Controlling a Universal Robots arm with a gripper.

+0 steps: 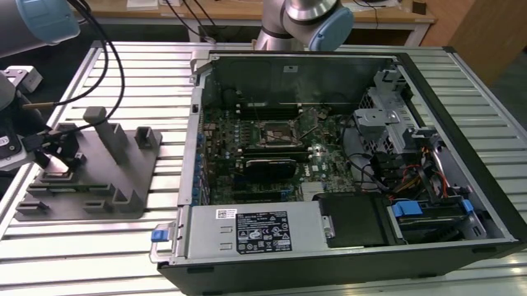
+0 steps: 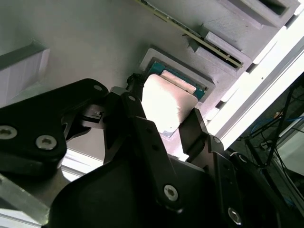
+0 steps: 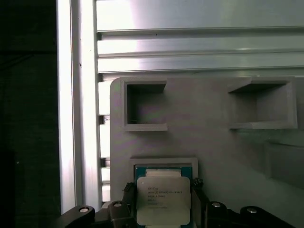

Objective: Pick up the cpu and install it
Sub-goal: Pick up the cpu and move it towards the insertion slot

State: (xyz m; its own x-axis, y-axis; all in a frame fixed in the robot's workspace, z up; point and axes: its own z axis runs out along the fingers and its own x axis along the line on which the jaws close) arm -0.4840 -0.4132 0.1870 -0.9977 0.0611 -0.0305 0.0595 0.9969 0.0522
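Observation:
The cpu (image 3: 163,202), a silver square on a green board, lies in a shallow pocket of the grey moulded tray (image 1: 132,179) at the exterior view's left. My gripper (image 1: 58,157) is down on that tray. In both wrist views its black fingers (image 2: 135,114) stand against two opposite edges of the cpu (image 2: 166,102), and the gripper (image 2: 164,114) (image 3: 163,190) looks shut on it. The cpu still sits level in its pocket. The socket (image 1: 276,132) is on the motherboard inside the open computer case (image 1: 445,92), far from the gripper.
Upright posts (image 1: 103,132) rise from the tray right beside the gripper. Two square recesses (image 3: 145,107) lie in the tray beyond the cpu. Cables (image 1: 107,61) hang from the arm over the slatted metal table (image 1: 91,259). Drive cages and wiring fill the case's right side.

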